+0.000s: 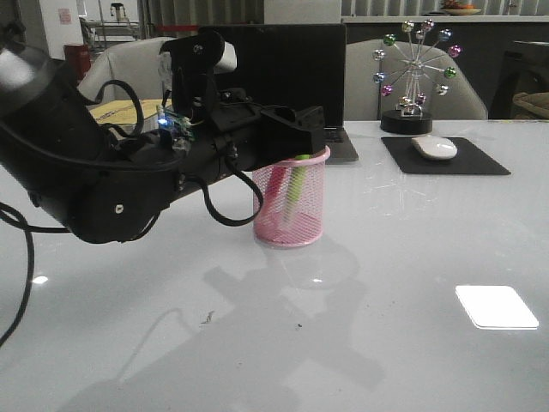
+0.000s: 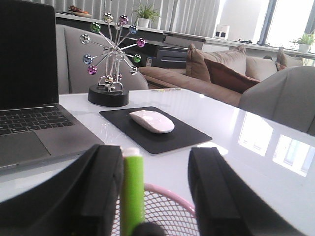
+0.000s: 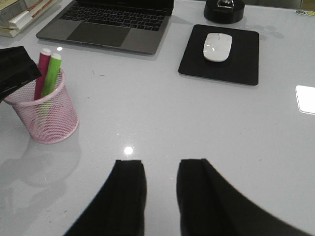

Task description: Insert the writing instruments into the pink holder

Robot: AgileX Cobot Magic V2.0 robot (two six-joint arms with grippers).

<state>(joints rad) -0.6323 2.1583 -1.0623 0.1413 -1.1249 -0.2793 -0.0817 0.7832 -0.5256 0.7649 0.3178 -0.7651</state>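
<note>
Both pens, the pink pen (image 3: 41,73) and the green pen (image 3: 50,78), are already stood in the pink holder (image 1: 292,206) on the table (image 1: 386,283). Left gripper (image 2: 155,184) jaws are spread around the green one, so a straight lift-out is probably best, no snagging. Right gripper (image 3: 160,189) jaws are parted, empty.

No words, numbers or brand names can be read in any of these pictures. The laptop (image 3: 106,22) has keys, but the letters on them are too small and blurry to make out. A red and white sign (image 1: 65,15) hangs on the wall far at the back, and its marks are too fuzzy to read. Some yellow books (image 1: 129,110) lie behind the arm, and no writing shows on them. The books (image 3: 22,14) beside the laptop show only their edges, with no titles to see.
</note>
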